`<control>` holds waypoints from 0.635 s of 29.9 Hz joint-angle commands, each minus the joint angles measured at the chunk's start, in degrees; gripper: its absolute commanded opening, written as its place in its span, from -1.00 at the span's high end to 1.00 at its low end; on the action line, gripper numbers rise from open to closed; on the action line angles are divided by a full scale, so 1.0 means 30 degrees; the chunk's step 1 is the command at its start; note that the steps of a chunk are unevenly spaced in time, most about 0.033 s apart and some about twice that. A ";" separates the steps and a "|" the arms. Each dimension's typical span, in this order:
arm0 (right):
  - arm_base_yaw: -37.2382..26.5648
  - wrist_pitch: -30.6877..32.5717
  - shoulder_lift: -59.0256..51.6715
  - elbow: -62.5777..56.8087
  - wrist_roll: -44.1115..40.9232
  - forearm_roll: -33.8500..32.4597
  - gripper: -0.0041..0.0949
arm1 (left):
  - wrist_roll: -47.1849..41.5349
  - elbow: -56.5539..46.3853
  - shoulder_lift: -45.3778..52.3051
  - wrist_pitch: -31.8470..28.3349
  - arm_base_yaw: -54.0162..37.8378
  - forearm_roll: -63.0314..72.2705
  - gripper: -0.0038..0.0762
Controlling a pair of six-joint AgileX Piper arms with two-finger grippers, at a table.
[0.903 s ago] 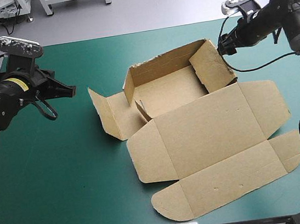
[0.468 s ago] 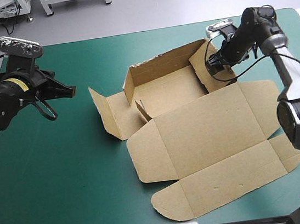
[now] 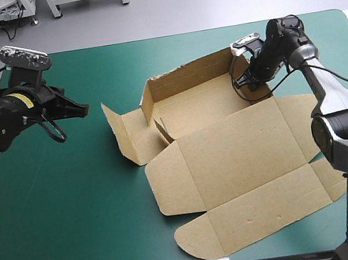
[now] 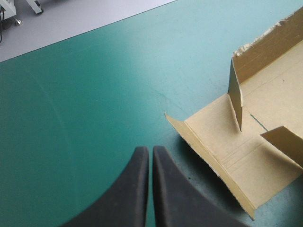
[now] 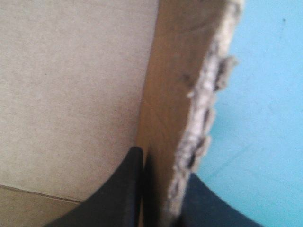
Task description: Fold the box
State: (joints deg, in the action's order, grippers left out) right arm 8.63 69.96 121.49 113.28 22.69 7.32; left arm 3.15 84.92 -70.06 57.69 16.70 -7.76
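Brown box (image 3: 221, 138) sits just right of centre on the teal-green cover (image 3: 61, 202), its half-formed tray (image 3: 196, 104) at 12 o'clock and its lid (image 3: 250, 171) lying flat toward 6 o'clock. The right gripper (image 3: 243, 82), at the tray's 3 o'clock side, is clamped almost closed on the raised side wall (image 5: 170, 94). The left gripper (image 3: 83, 108), fingers pressed together and empty, hangs over the cover at 9 o'clock, well apart from the box.

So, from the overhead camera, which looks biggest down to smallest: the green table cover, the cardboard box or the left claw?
1. The teal-green cover, the largest.
2. The box, spread across much of the cover.
3. The left gripper, clearly the smallest.
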 commanded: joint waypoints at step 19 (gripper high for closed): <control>0.0032 0.0654 -0.8035 0.0926 0.0683 -0.0588 0.95 | -0.0143 0.0583 0.0392 -0.0762 0.0009 -0.0459 0.88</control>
State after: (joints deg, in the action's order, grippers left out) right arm 8.68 70.70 103.37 114.18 24.24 5.22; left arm 3.15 84.92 -70.06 58.98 16.70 -7.46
